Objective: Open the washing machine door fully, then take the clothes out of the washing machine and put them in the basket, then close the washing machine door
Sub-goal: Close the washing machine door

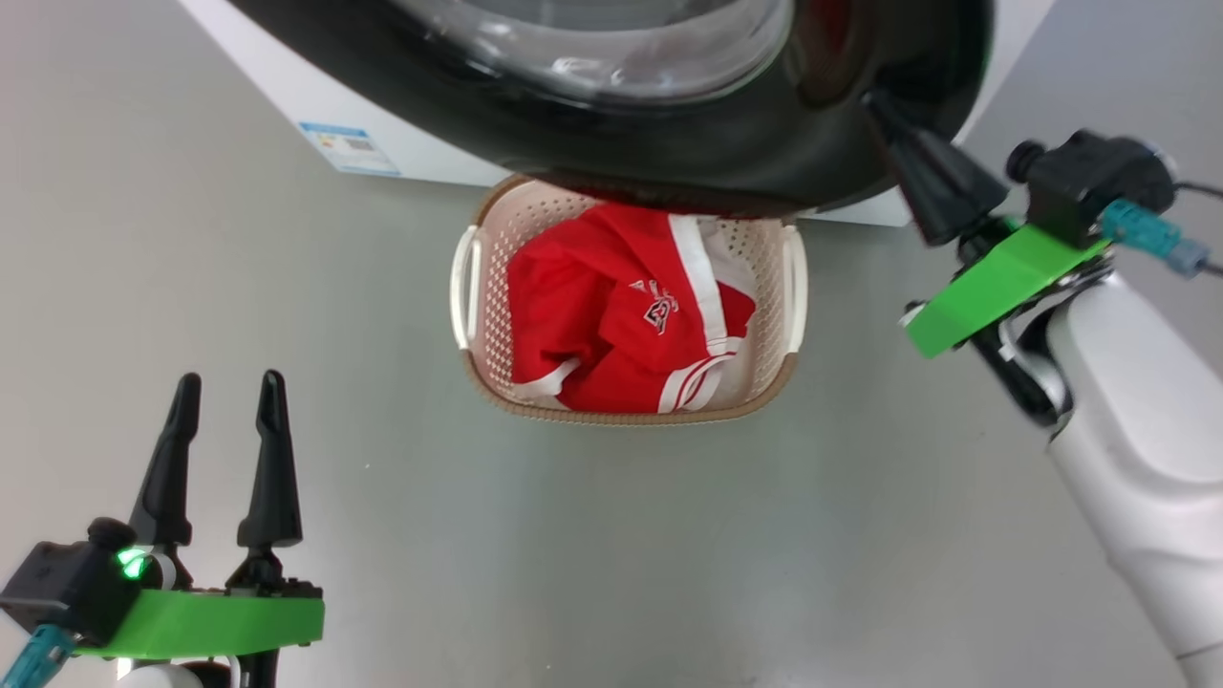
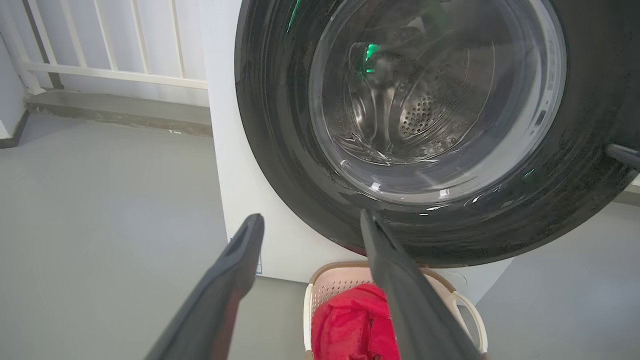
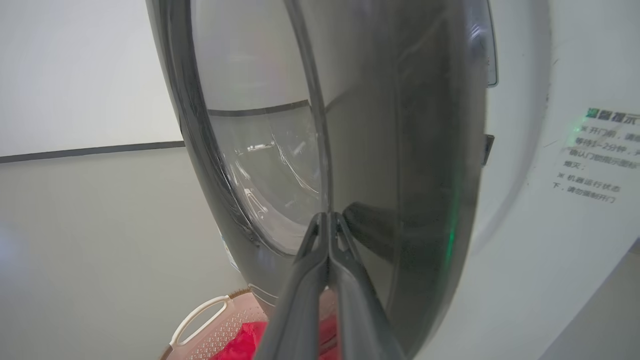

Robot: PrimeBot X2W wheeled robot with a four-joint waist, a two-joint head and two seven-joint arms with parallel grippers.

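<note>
I see a white railing (image 2: 115,50) standing on a low grey kerb (image 2: 120,112), with smooth grey floor (image 1: 611,554) spreading in front of it. Elsewhere a thin dark strip (image 3: 90,152) runs under a white wall (image 3: 75,65).

Red clothes (image 1: 611,325), cream perforated basket (image 1: 489,258)

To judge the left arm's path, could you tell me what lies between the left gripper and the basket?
Bare grey floor, as the head view shows, from the left gripper to the basket.
</note>
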